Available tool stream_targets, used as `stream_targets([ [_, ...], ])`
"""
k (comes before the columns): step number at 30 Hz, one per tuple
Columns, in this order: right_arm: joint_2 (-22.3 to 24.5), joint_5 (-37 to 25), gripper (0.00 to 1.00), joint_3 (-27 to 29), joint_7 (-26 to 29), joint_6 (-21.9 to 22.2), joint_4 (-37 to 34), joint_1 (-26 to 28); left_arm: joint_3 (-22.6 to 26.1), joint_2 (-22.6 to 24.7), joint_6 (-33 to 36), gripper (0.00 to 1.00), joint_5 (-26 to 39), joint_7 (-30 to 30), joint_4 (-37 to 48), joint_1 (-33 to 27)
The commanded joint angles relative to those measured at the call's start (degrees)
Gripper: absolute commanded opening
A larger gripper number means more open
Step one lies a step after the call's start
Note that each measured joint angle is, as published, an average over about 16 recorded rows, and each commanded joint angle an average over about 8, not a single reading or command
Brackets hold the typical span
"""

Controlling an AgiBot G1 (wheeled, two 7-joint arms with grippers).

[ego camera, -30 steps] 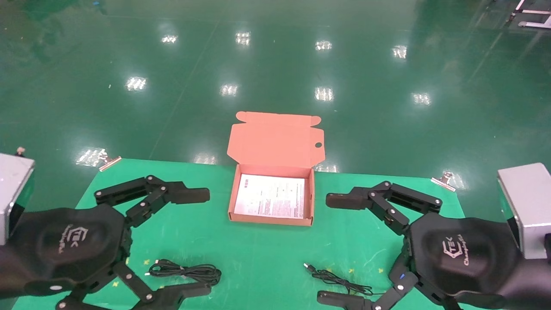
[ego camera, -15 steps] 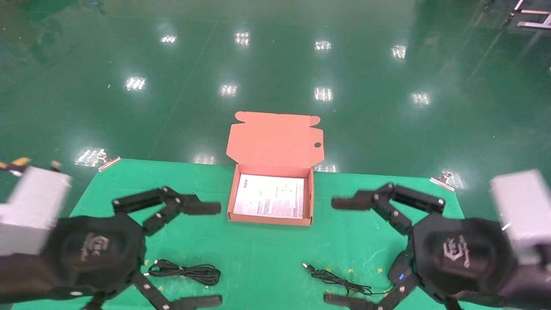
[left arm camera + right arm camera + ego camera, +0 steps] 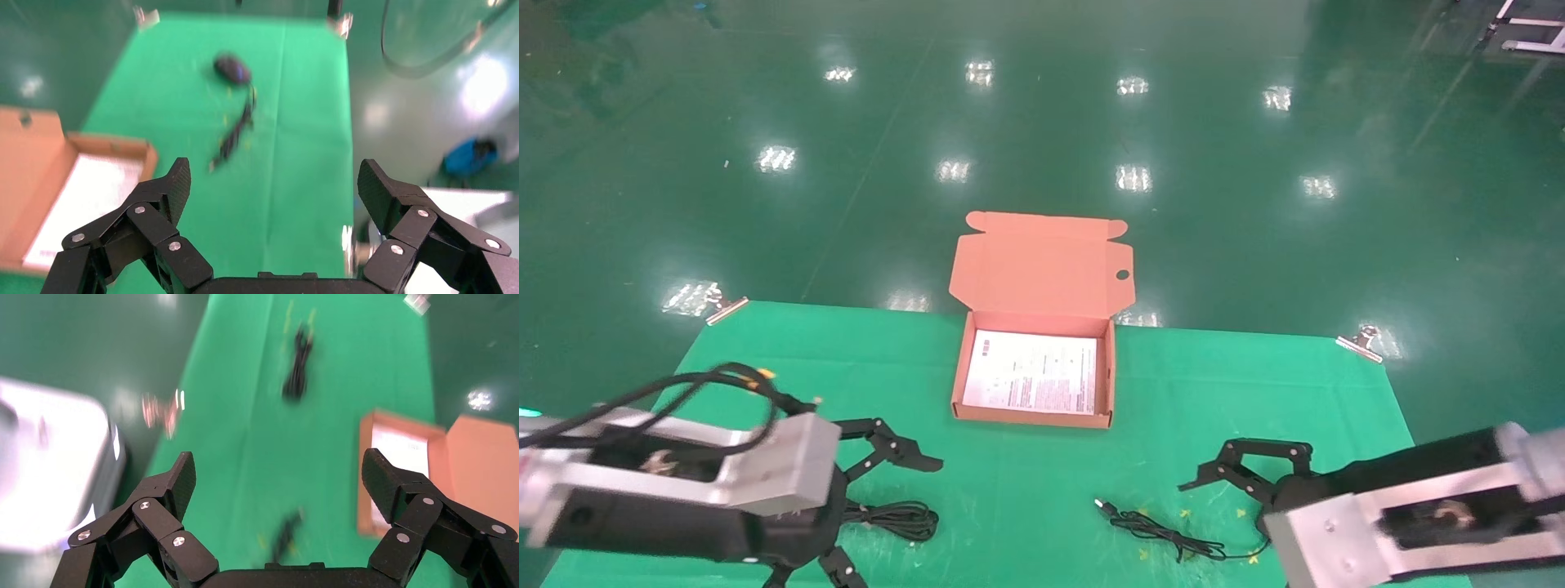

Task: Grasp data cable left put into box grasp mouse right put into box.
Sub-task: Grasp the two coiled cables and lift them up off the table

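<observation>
Both claws, left (image 3: 878, 506) and right (image 3: 1238, 482), spread over green table mat (image 3: 1026, 490); glossy green floor (image 3: 1042, 122).

- Setting: an industrial hall or robot test floor, not a home.
- Floor (image 3: 1042, 122): glossy green coated surface filling the upper half of the frame, reflecting rows of ceiling lights.
- Worktop (image 3: 1026, 482): covered with a green cloth, fastened by metal clips (image 3: 725, 307) at its far corners.
- Metal frame (image 3: 1528, 24): partly visible at upper right of the frame.
</observation>
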Motion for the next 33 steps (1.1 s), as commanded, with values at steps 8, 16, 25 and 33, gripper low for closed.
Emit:
stream_targets([
  [8,-4.5,-12.5,1.00,-14.4,-5.1,0.5,0.1,8.6,7.7,3.7,0.0,1.00,14.6,-1.5,-0.3,-5.8],
  [16,-7.9,-19.7,1.00,-21.1,-4.6,3.1,-0.2,8.7,14.2,7.9,-2.8,1.00,28.9,-1.4,-1.2,-6.9],
  [25,-12.6,-33.0,1.00,-26.0,1.2,8.6,-0.3,5.8,18.8,11.4,-9.1,1.00,42.1,-3.2,-1.3,-3.8],
  [33,-15.7,-48.9,1.00,-28.7,12.9,16.1,-0.3,1.7,21.0,13.8,-14.3,1.00,50.6,-6.2,-0.5,-0.6],
])
